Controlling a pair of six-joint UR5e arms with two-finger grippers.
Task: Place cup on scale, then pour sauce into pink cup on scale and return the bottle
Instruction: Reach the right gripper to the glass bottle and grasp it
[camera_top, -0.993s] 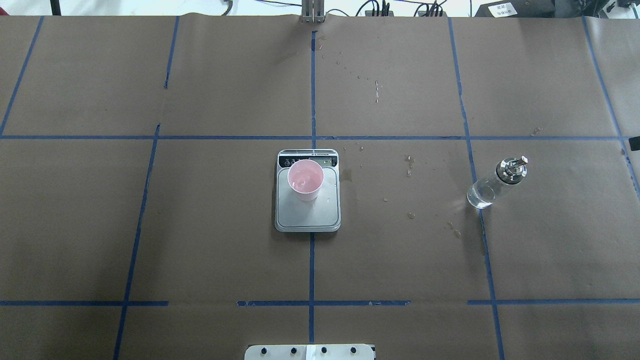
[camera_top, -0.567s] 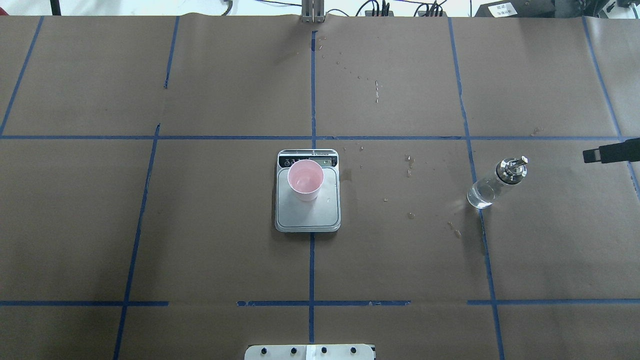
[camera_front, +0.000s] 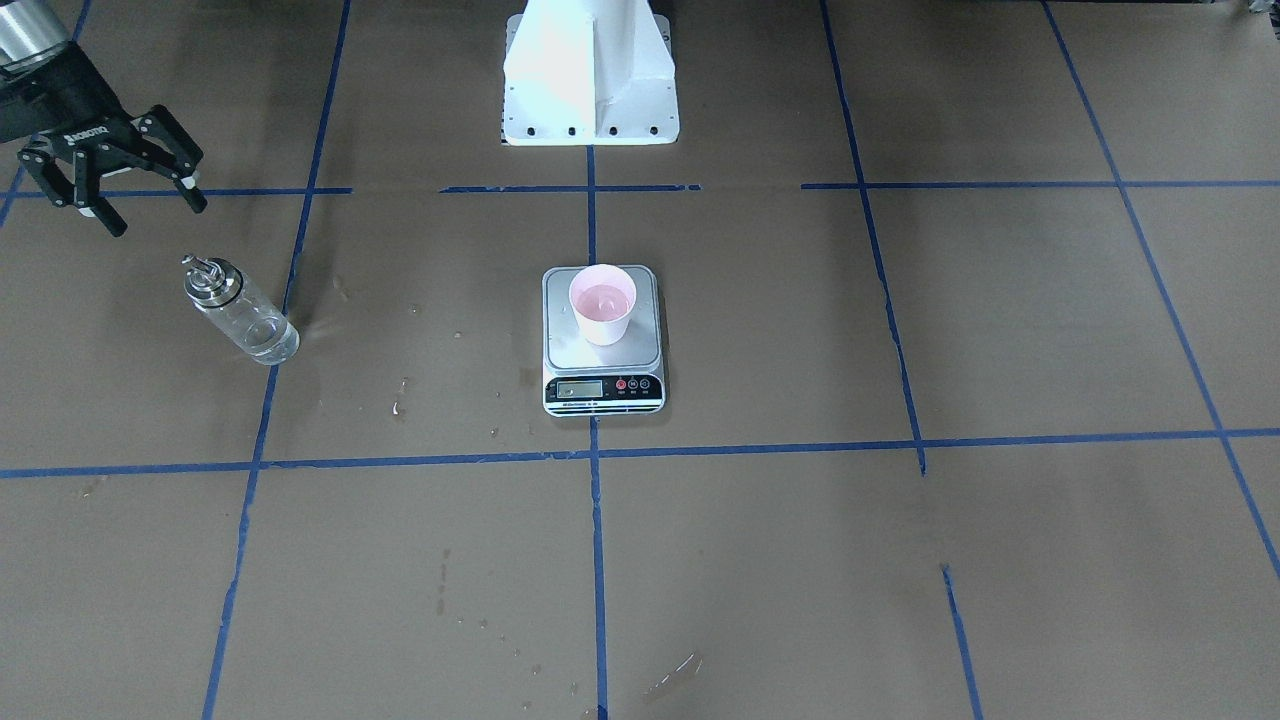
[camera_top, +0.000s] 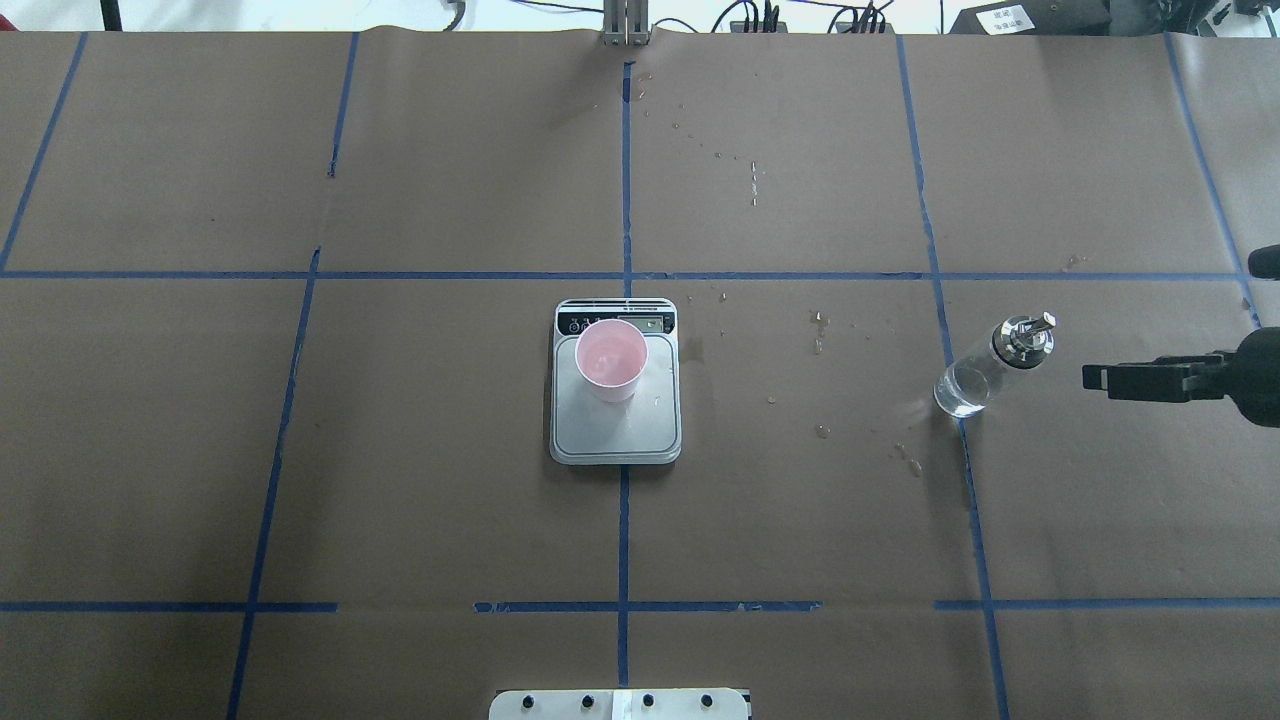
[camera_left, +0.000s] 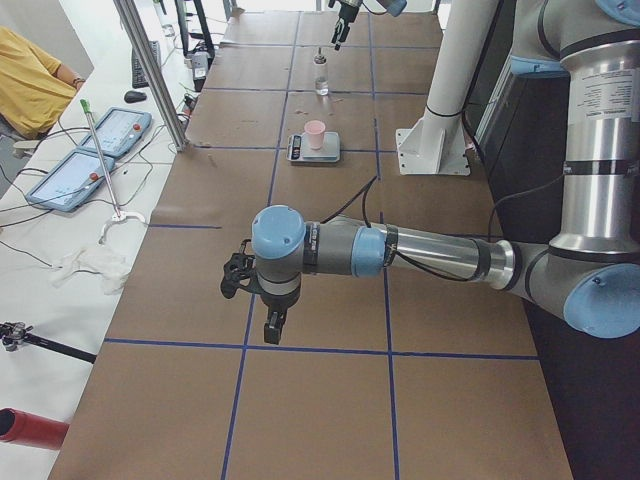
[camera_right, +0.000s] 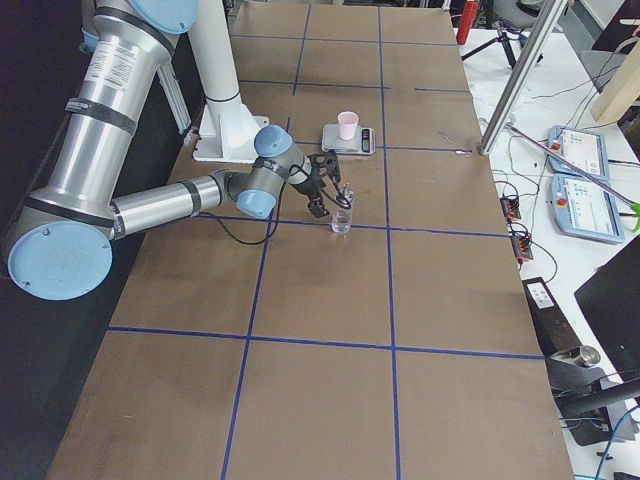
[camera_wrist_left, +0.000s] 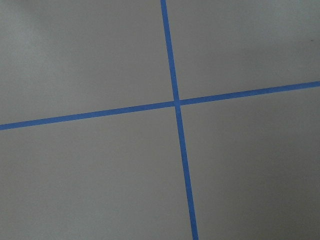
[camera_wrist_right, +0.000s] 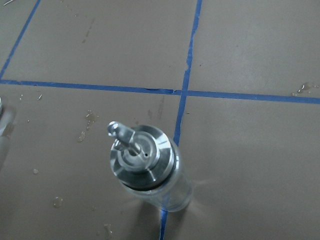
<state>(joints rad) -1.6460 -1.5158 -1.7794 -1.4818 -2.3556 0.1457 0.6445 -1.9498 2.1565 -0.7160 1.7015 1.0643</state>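
Observation:
The pink cup (camera_front: 602, 305) (camera_top: 611, 358) stands upright on the far half of the scale (camera_front: 600, 385) (camera_top: 615, 430) at the table's middle. Off to the robot's right, the clear bottle (camera_front: 240, 320) (camera_top: 985, 368) (camera_wrist_right: 147, 165) with its silver cap stands on a blue tape line, free of any grip. A little clear sauce shows at its bottom. My right gripper (camera_front: 150, 205) (camera_top: 1095, 378) hovers open just to the right of the bottle, apart from it and holding nothing. My left gripper (camera_left: 265, 315) hangs over bare paper far to the left; it is open.
Dried drops and stains (camera_top: 820, 430) dot the brown paper between the scale and the bottle. The white robot base (camera_front: 590, 75) stands behind the scale. A side bench with tablets (camera_left: 95, 150) and a seated person runs along the far edge.
The right gripper has come in from the right edge and moved left and nearer to the robot, ending beside the bottle. Cup, scale and bottle have not moved.

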